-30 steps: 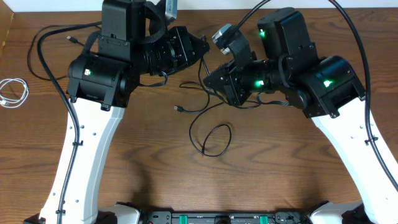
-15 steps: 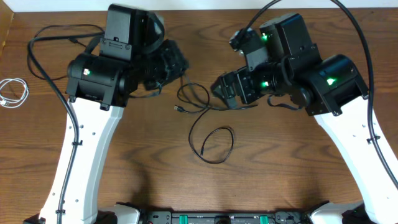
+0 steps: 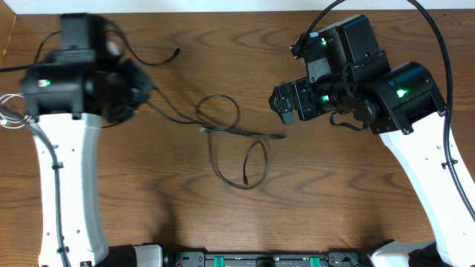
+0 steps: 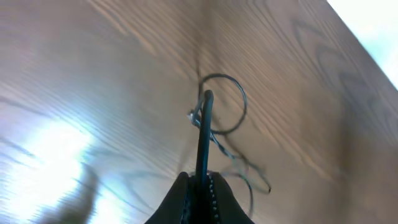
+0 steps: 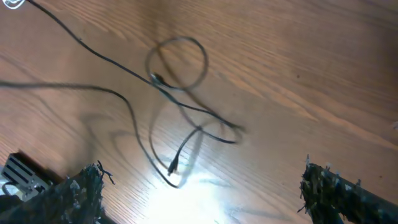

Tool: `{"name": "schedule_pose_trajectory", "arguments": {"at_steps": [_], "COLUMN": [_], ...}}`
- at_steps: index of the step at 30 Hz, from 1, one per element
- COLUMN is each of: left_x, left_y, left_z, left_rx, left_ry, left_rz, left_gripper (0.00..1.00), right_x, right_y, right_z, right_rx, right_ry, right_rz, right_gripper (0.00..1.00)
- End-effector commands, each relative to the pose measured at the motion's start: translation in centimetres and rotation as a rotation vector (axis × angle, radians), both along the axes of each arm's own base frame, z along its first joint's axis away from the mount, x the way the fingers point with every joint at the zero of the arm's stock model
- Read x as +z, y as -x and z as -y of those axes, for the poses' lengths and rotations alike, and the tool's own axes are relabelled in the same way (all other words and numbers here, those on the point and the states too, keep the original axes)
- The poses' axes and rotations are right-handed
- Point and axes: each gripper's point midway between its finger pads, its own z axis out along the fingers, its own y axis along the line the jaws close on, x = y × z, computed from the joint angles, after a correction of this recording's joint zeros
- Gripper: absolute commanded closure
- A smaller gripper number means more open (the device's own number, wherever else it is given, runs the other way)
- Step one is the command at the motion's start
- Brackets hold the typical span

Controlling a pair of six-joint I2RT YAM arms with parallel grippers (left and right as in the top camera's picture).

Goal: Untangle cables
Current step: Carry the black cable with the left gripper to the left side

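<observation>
At the centre of the table point(image 3: 148, 211), the black cables point(image 3: 236, 144) lie in loose, overlapping loops, one strand running up-left into the left gripper point(image 4: 200, 182), whose fingers pinch it tight, while the right gripper point(image 5: 202, 190) hovers at upper right, fingers spread wide and holding nothing.

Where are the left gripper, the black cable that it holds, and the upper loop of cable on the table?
left gripper point(image 4: 199, 182), left wrist view, where its tips meet.
black cable point(image 4: 203, 137), left wrist view, the straight stretch above the gripper.
upper loop point(image 3: 238, 113), overhead view, its right edge.
</observation>
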Motion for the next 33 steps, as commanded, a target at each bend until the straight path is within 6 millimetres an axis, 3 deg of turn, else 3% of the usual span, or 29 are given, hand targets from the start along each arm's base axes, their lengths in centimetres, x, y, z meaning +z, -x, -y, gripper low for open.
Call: {"name": "schedule_pose_trajectory", "arguments": {"at_steps": [1, 4, 7, 19, 29, 33], "left_x": [-0.5, -1.1, -2.0, -5.7, -10.7, -11.1], "left_y": [0.5, 1.3, 1.9, 3.9, 2.6, 4.9], "left_z": [-3.8, -7.8, -10.6, -18.7, -24.0, -27.6], "left_rx": [0.046, 0.167, 0.246, 0.389, 0.48, 0.64], "left_ry": [-0.062, -0.108, -0.11, -0.217, -0.255, -0.394], "left_rz": [-0.017, -0.049, -0.085, -0.246, -0.339, -0.426], "left_gripper": [0.93, 0.93, 0.93, 0.93, 0.92, 0.92], "right_x": [-0.1, -0.1, -0.1, -0.1, -0.2, -0.2], "right_y": [-0.3, -0.3, -0.3, -0.4, -0.3, -0.3], "right_z": [0.3, 0.3, 0.2, 0.2, 0.3, 0.3], "right_rx": [-0.017, -0.016, -0.016, -0.013, -0.013, -0.004], "right_ry": [0.006, 0.007, 0.007, 0.007, 0.009, 0.015], "right_rz": [-0.001, -0.001, -0.001, 0.003, -0.001, 0.001], "right_gripper": [0.01, 0.01, 0.01, 0.01, 0.01, 0.01]}}
